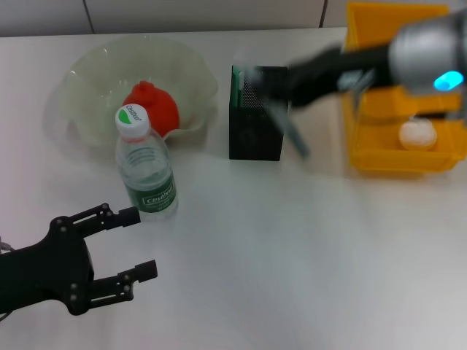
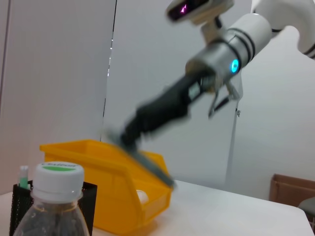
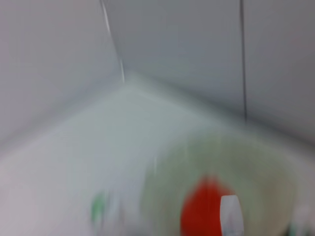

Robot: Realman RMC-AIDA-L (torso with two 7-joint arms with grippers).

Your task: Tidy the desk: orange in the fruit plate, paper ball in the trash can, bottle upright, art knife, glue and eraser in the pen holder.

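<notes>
My right gripper, blurred by motion, is shut on the glue, a grey stick slanting down beside the black mesh pen holder; both show in the left wrist view, the glue below it. The mint-green art knife stands in the holder. The orange lies in the fruit plate. The bottle stands upright in front of the plate. The paper ball lies in the yellow trash can. My left gripper is open and empty at the front left. The eraser is not in view.
The white desk spreads across the front and middle. The trash can stands at the right edge, close to my right arm. The bottle is a short way beyond my left gripper's fingers. A wall rises behind the desk.
</notes>
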